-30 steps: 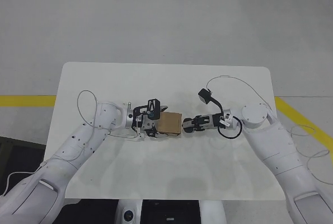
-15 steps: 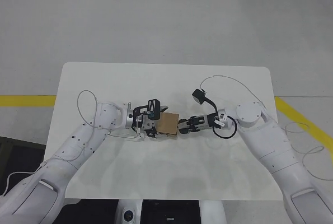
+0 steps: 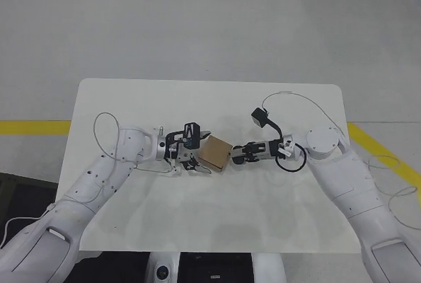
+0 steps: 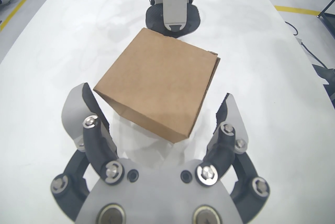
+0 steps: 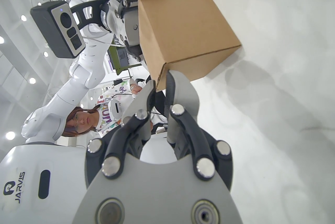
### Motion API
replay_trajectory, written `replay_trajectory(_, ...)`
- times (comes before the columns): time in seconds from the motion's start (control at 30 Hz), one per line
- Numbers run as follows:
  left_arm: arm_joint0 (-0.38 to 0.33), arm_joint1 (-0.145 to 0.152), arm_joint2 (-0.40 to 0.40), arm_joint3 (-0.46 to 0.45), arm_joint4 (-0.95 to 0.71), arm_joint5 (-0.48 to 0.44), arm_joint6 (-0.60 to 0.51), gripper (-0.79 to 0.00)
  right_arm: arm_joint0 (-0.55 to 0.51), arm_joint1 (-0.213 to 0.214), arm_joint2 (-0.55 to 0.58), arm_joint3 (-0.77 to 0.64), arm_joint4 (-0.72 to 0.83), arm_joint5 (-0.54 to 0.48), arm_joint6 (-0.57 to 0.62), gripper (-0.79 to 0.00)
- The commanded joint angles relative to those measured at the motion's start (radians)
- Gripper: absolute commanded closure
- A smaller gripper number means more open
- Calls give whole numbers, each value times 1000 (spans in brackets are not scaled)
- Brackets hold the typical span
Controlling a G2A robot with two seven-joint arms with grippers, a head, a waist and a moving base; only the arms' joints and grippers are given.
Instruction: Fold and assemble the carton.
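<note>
A closed brown carton [image 3: 215,151] stands on the white table [image 3: 125,99], turned corner-on to both arms. My left gripper [image 3: 194,154] is open at the carton's left corner. In the left wrist view that near corner of the carton [image 4: 159,83] sits between the spread fingers [image 4: 78,104] of the left gripper [image 4: 156,91], barely touching one of them. My right gripper [image 3: 231,157] is slightly open, its tips against the carton's opposite corner. The right wrist view shows the fingers of the right gripper [image 5: 160,83] nearly together at the lower edge of the carton [image 5: 183,31].
A thin white cable [image 3: 104,127] loops in the air beside the left arm. Another cable [image 3: 302,102] arcs above the right arm. Bare table surface lies in front of and behind the carton.
The carton has turned from square-on to corner-on between the grippers. The right gripper pushed in towards the left, then drew back a little. The left gripper stayed almost in place.
</note>
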Motion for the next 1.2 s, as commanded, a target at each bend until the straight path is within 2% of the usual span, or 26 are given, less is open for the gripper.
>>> replay_trajectory(0.0,3,14,1,-9,15,0,40,-785,-5,5,14,-12,-7,-8,-2,-332)
replay_trajectory(0.27,8,92,-9,-30,-1,0,190,-785,-29,25,72,-76,-30,-47,-21,-366)
replay_trajectory(0.4,1,129,-54,-32,-59,0,200,-785,-31,37,109,-102,-56,-80,-35,-382)
replay_trajectory(0.43,-2,137,-70,-33,-78,0,193,-785,-30,40,120,-108,-61,-92,-40,-437)
replay_trajectory(0.57,-9,157,-131,-35,-162,0,137,-785,-23,52,165,-122,-94,-144,-63,-785)
replay_trajectory(0.9,-22,158,-206,-8,-348,40,-53,-785,-14,83,263,-149,-281,-233,-198,-785)
replay_trajectory(1.0,-28,155,-222,12,-408,62,-97,-785,-19,93,287,-175,-395,-208,-254,-785)
replay_trajectory(1.07,-34,154,-230,16,-435,71,-128,-785,-22,96,270,-209,-472,-177,-244,-785)
replay_trajectory(1.17,-39,153,-245,18,-470,85,-168,-785,-33,99,273,-244,-554,-131,-320,-785)
